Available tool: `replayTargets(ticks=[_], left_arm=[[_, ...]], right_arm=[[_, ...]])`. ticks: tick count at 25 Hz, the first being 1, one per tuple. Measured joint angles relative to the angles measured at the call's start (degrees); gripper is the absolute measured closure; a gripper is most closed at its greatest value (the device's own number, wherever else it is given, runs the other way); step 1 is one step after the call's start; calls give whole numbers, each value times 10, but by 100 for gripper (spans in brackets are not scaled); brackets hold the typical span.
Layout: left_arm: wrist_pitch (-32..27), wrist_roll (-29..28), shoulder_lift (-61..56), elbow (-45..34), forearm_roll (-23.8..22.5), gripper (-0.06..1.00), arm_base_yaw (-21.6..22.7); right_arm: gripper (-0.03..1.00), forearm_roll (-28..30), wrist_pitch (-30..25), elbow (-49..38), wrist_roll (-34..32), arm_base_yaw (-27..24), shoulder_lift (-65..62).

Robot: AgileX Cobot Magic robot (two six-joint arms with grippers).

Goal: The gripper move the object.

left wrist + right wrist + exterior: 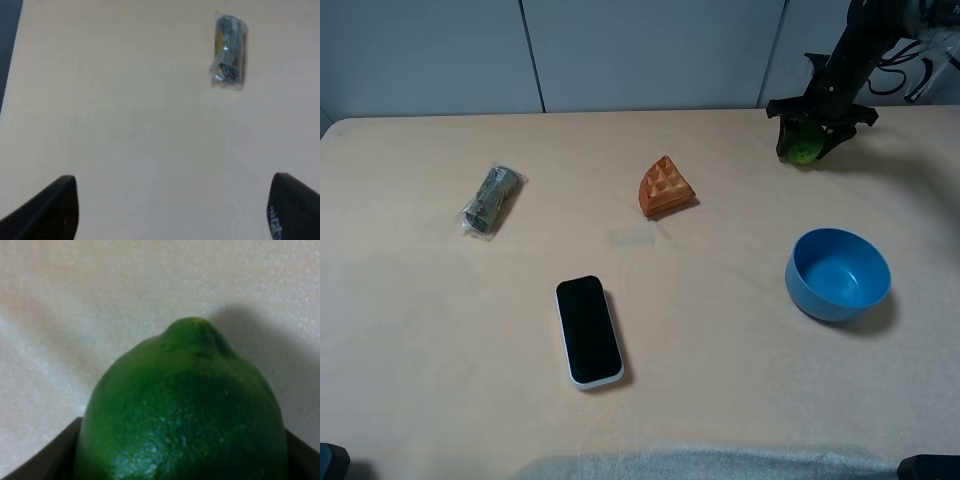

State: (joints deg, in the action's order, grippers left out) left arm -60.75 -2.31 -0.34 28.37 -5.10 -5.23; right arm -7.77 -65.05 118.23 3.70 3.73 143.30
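though tiny overhead, lime apparently pebble-skinned

The high camera overlooks the whole table; wrist cameras look down closer, the left sharing the packet.

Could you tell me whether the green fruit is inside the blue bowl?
No, the green fruit sits in the right gripper, well apart from the blue bowl.

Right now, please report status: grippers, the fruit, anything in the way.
Right gripper shut on green fruit, far right corner. Left gripper open, empty. Only blue bowl nearby.
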Motion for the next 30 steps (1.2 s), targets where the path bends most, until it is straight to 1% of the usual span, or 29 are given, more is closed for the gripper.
replayTargets(ticks=[9, 17, 22, 25, 30], left_arm=[[0, 0, 0, 0, 0, 11, 0], [0, 0, 0, 0, 0, 11, 0], [0, 0, 0, 0, 0, 11, 0], [0, 0, 0, 0, 0, 11, 0], [0, 0, 0, 0, 0, 11, 0]], right_arm=[[50, -1, -1, 0, 0, 0, 0], [50, 1, -14, 0, 0, 0, -16], [50, 5, -41, 28, -2, 0, -37], [50, 5, -45, 44, -4, 0, -43], [50, 7, -47, 46, -14, 0, -63]])
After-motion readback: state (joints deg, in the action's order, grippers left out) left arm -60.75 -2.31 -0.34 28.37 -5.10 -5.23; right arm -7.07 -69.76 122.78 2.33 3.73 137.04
